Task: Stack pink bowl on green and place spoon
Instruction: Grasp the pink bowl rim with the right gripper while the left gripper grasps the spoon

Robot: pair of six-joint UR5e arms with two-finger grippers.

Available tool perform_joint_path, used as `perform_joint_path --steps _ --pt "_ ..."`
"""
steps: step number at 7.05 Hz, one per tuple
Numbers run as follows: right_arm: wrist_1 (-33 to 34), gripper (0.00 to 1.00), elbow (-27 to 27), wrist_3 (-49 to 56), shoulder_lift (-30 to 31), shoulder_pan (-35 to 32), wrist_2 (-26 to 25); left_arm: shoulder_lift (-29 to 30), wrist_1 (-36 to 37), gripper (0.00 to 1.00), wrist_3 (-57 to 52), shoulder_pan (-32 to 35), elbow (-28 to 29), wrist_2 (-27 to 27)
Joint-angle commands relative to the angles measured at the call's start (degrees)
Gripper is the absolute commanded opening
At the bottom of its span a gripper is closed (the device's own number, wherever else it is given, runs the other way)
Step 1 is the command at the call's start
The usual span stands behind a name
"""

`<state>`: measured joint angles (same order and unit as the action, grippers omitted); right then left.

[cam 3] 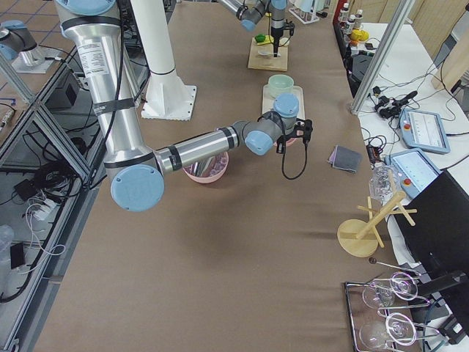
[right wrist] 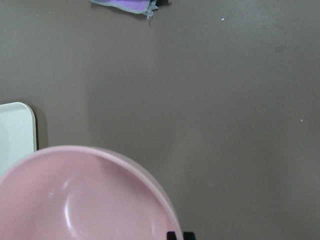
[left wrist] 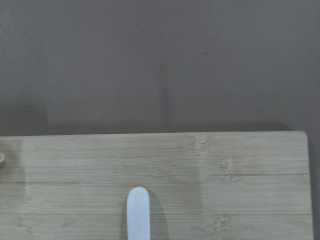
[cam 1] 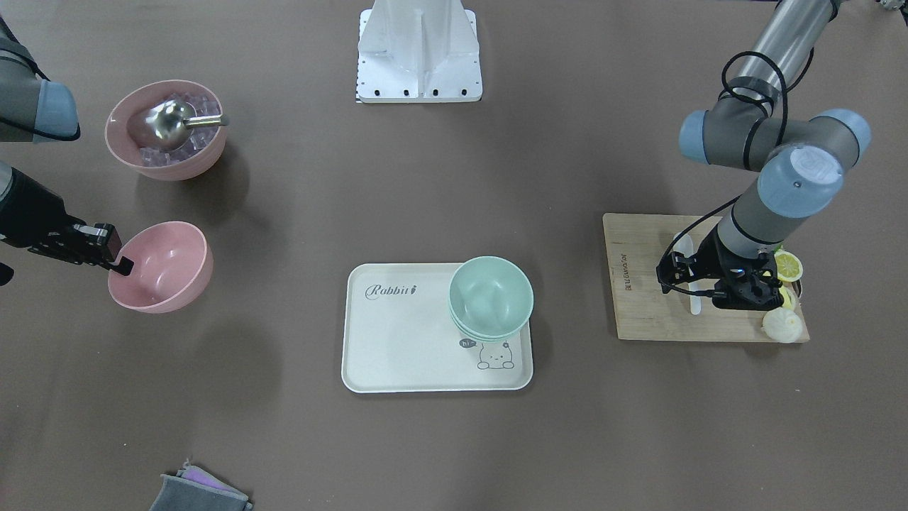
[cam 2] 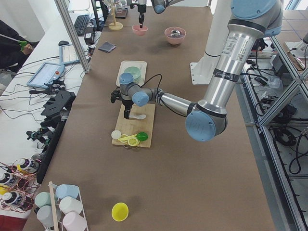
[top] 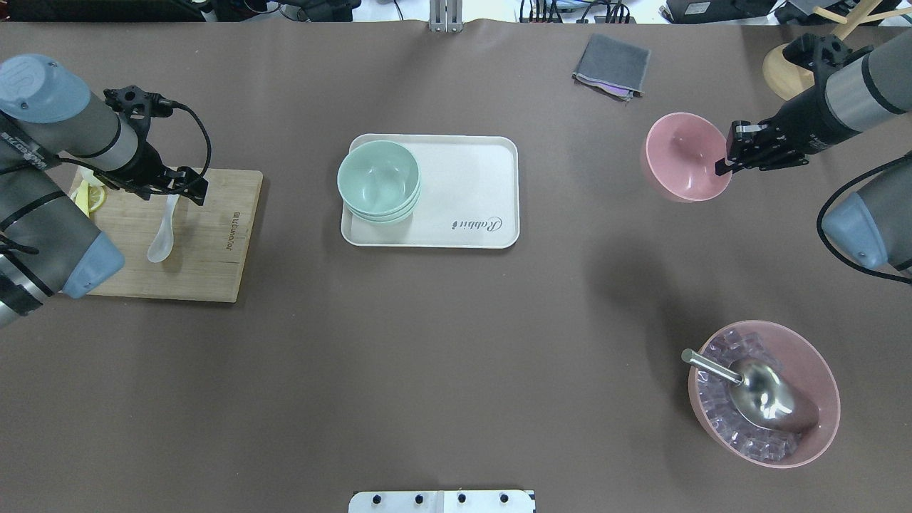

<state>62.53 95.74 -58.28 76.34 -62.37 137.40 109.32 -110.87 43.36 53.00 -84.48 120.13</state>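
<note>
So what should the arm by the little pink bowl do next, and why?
Probably carry the lifted pink bowl toward the green bowls on the tray. The right gripper sits at its rim, apparently pinching it, and the bowl isn't stacked on the green ones yet.

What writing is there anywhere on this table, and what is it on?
"Rabbit": printed on the tray.
"hi": in a small speech bubble beside the animal drawn on the tray.
Board: a line of print along one edge, too small to read.
</note>
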Motion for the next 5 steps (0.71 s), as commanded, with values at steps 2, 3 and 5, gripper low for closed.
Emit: perform_joint_path --steps 2,3,5 --pt "-0.1 0.0 -0.8 -2.2 -2.2 1.1 0.0 -0.7 -0.5 0.81 0.1 0.0 0.5 0.1" --pt "0.0 0.0 -0.9 -2.2 -2.9 1.1 0.0 -0.9 -0.5 0.72 0.5 -0.1 0.2 0.2" --pt "-0.1 0.0 -0.9 -2.4 -2.9 1.4 0.0 -1.3 -0.3 0.44 0.7 -0.1 -0.1 0.2"
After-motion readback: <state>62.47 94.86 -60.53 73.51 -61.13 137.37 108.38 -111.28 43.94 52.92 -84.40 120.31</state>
